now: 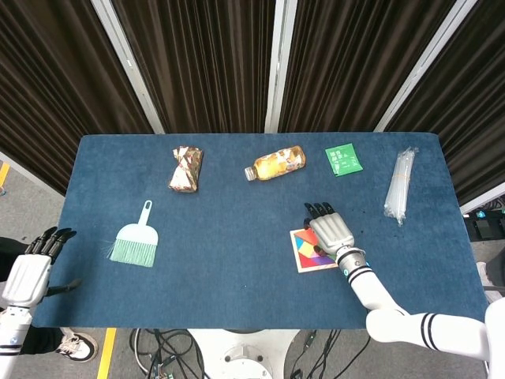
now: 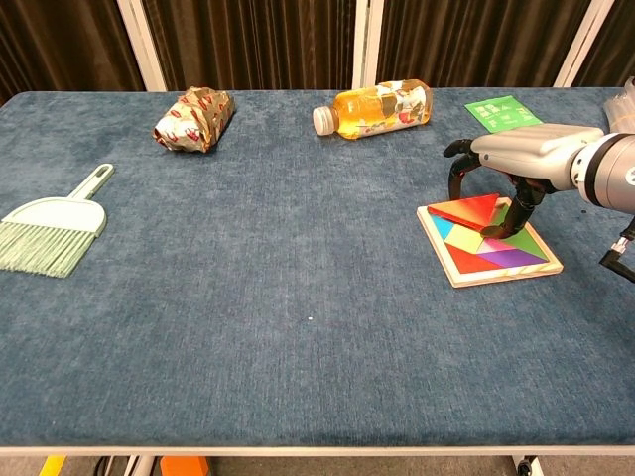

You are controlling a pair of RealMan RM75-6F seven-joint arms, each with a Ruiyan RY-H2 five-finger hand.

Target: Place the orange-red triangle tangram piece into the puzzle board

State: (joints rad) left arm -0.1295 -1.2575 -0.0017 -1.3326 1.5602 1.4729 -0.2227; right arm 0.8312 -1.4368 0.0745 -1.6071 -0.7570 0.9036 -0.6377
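The right hand (image 2: pixel 501 169) hovered over the far part of the puzzle board (image 2: pixel 489 242), which lay on the right half of the table (image 2: pixel 298 297). Its fingers were curled down around the orange-red triangle (image 2: pixel 466 210), pinching it at opposite edges. The piece sat low over the board's far-left corner, tilted rather than flat, and not yet seated (whether one corner touched the other pieces could not be told from either view). In the head view the hand covered only the right part of the board.

The triangle looked like a thin, rigid, painted tile, so it was probably very light and would neither bend nor crush. Its smooth faces seemed likely to slip under a loose pinch. Holding it by the edges, as here, looked the sensible grip, since that left the underside free to drop into its recess.

The left hand (image 1: pixel 35 260) hung off the near-left table edge, its fingers apart, holding nothing.
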